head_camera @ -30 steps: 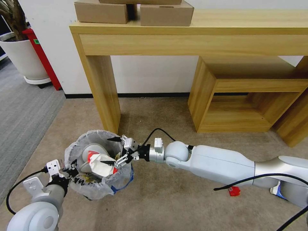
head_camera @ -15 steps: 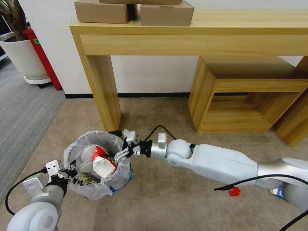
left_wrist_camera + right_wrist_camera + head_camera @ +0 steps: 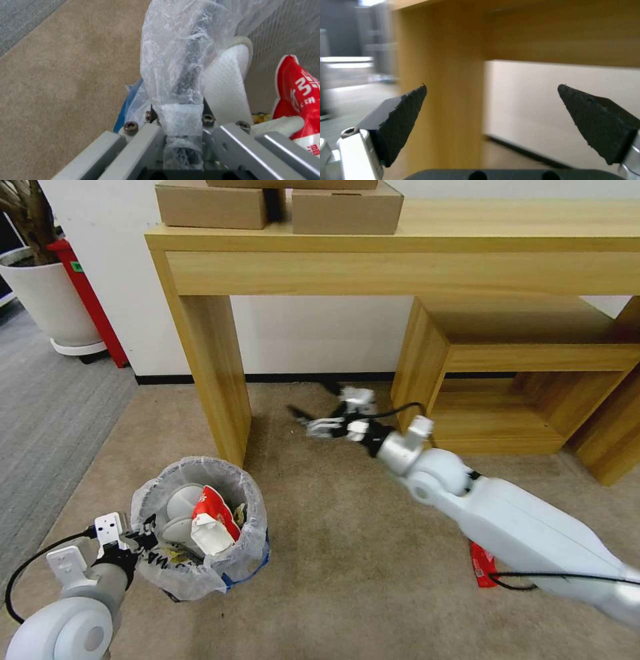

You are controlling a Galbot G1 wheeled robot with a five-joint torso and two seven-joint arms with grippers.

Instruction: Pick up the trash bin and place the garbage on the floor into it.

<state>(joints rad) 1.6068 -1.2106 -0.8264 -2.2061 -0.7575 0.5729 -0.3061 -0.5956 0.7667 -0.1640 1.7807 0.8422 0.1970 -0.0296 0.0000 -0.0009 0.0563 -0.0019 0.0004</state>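
Note:
The trash bin [image 3: 195, 579], lined with a crinkly white bag, stands at the lower left beside the table leg. My left gripper [image 3: 137, 540] is shut on its near rim; the left wrist view shows the bag-wrapped rim [image 3: 173, 62] pinched in that gripper [image 3: 181, 117]. Inside lie white slippers [image 3: 179, 510] and a crushed red-white cup [image 3: 212, 517], the slipper [image 3: 226, 82] and cup [image 3: 296, 95] also in the left wrist view. My right gripper [image 3: 311, 403] hangs open and empty between the table leg and the low shelf, its pads [image 3: 403, 117] spread wide. A red wrapper [image 3: 481, 565] lies on the carpet under the right arm.
A wooden console table leg [image 3: 213, 373] stands just behind the bin. A low wooden shelf [image 3: 507, 380] sits to the right. Cardboard boxes [image 3: 347, 207] rest on the tabletop. A white planter [image 3: 47, 300] and a red stand [image 3: 90, 293] are at the far left.
My right gripper has left the bin's mouth and swung up and right toward the wall, leaving the red-white cup inside. The left gripper and bin stay put.

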